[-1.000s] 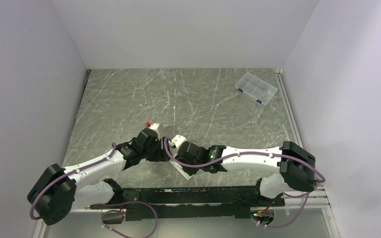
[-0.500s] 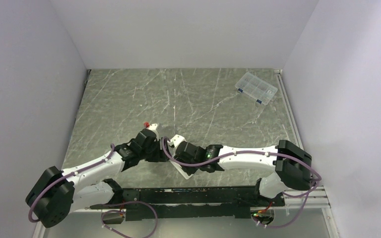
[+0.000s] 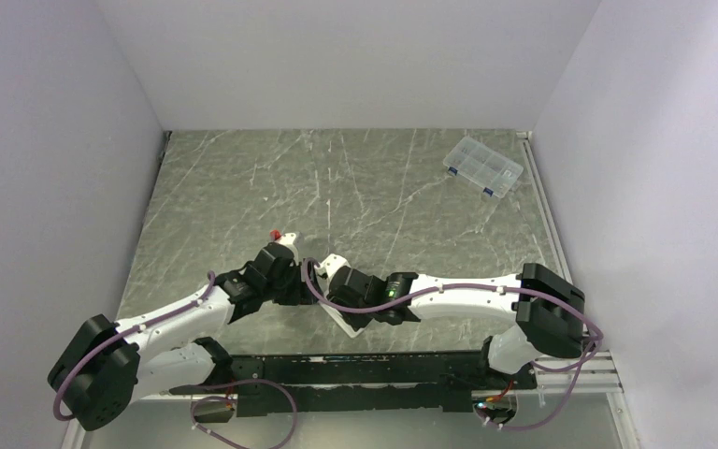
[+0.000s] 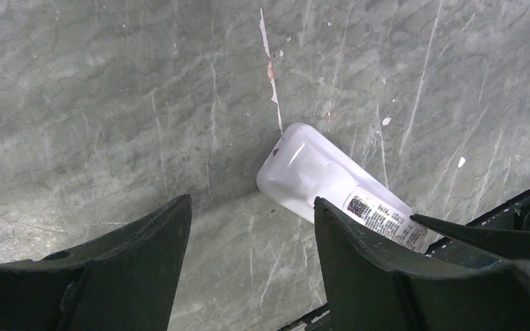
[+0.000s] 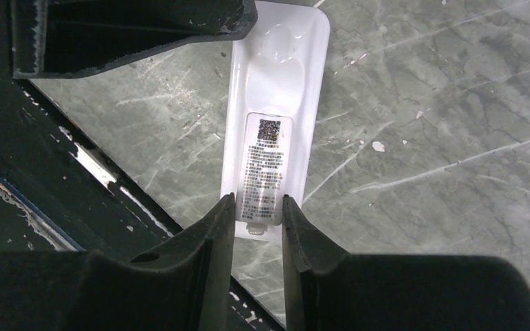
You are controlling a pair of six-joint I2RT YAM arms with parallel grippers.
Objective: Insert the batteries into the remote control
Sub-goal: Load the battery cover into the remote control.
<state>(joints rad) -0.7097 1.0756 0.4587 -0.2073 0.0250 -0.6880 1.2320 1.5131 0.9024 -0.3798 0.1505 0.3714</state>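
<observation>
Very little has moved in the last second. The right arm has edged a touch to the left and the left arm has barely settled; neither hand has changed its spread. So this looks like a pause for lining up rather than progress.

The right hand (image 5: 257, 200) stays pinched narrow on the near end of the remote control (image 5: 266, 131). The remote lies flat on the worktop (image 3: 383, 187) with its printed label up, at the near middle close to the arms' bases.

The left hand (image 4: 250, 203) stays wide and empty over the remote's far end, with one finger just beside it.

I can't spot the batteries anywhere, and the clear box (image 3: 482, 166) sits well apart at the far right. By my reckoning, loading has not yet begun.
</observation>
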